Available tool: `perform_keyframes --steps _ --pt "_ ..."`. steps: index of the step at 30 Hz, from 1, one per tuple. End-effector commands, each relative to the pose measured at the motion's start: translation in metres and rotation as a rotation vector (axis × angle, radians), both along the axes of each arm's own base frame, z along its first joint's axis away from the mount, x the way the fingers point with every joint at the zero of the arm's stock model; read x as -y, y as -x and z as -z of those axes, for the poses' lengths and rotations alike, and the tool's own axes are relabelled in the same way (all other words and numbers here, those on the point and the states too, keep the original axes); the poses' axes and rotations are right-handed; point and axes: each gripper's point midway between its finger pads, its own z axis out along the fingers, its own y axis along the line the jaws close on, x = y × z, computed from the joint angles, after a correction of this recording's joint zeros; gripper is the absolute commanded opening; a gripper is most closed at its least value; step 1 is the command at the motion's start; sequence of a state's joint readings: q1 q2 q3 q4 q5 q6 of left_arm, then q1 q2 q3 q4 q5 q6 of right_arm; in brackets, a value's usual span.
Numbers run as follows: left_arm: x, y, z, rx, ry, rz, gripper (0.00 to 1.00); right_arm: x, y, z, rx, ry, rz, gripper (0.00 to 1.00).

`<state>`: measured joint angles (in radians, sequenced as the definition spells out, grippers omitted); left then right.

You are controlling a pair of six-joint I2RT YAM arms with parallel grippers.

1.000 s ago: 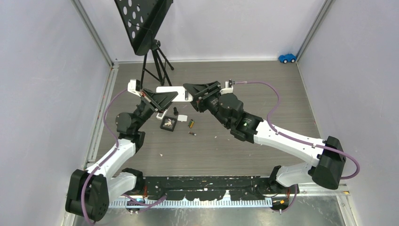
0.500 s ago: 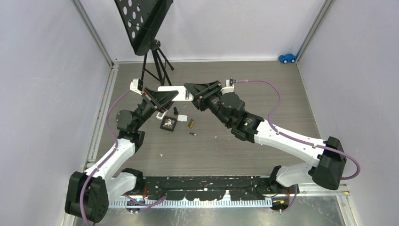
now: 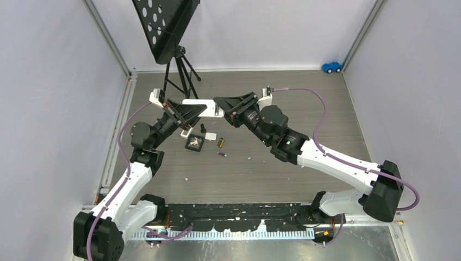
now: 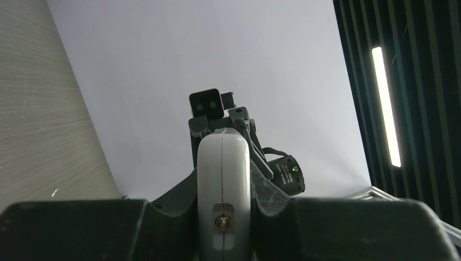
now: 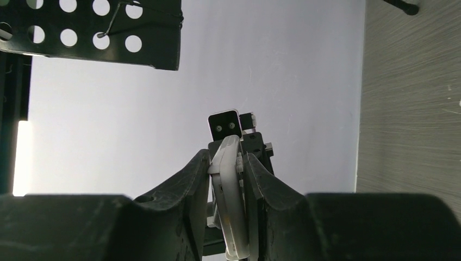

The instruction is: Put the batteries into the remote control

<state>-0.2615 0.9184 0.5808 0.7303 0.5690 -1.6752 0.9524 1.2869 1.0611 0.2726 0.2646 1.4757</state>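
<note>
Above the batteries [image 3: 220, 143], remote [image 4: 223, 212] in left hand [image 4: 224, 171]; right hand [image 5: 226, 163] likewise

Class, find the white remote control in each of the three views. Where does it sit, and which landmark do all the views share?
Top external: remote control in the upper half, slightly left of centre, over the table.
Left wrist: bottom centre, upright; table at left.
Right wrist: bottom centre, edge-on; table at right.
Shared landmark: the wood-grain table.

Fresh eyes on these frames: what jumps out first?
A white remote hangs in mid-air over the far middle of the table, left claw and right claw each clamped on one end. Loose batteries lie on the table just below it; a black music stand looms at the far left.
</note>
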Motion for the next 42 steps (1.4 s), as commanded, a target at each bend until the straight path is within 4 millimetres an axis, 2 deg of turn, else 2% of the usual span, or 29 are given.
perform_keyframes --steps 1,8,12,14,18,22,26,29,34,39,42 --pt "-0.014 0.03 -0.073 0.235 0.118 -0.022 0.0 0.002 0.009 0.089 -0.086 0.294 -0.035 0.15" --pt "-0.019 0.03 -0.074 0.19 0.176 -0.014 0.0 0.016 0.001 0.121 -0.064 0.43 0.026 0.25" --pt "-0.019 0.027 -0.069 0.118 0.215 0.014 0.0 0.025 -0.006 0.126 -0.031 0.5 0.071 0.31" --pt "-0.019 0.026 -0.066 0.09 0.229 0.019 0.0 0.029 -0.008 0.126 -0.021 0.526 0.09 0.36" --pt "-0.017 0.023 -0.055 0.071 0.201 0.014 0.0 0.03 -0.01 0.114 0.002 0.517 0.092 0.52" --pt "-0.014 0.02 -0.036 0.046 0.155 0.004 0.0 0.029 -0.011 0.094 0.015 0.426 0.045 0.71" --pt "-0.009 0.014 -0.008 0.017 0.06 -0.015 0.0 0.03 -0.009 0.071 0.056 0.342 -0.015 0.8" --pt "-0.006 0.008 0.009 -0.004 0.014 -0.019 0.0 0.035 -0.003 0.052 0.111 0.296 -0.056 0.84" --pt "0.001 0.006 0.021 0.007 -0.038 0.008 0.0 0.045 0.008 0.033 0.203 0.282 -0.078 0.9" --pt "0.004 0.01 0.024 0.036 -0.069 0.03 0.0 0.042 0.02 0.03 0.265 0.293 -0.136 0.9" --pt "0.006 0.013 0.021 0.059 -0.083 0.044 0.0 0.036 0.024 0.032 0.296 0.318 -0.184 0.84"
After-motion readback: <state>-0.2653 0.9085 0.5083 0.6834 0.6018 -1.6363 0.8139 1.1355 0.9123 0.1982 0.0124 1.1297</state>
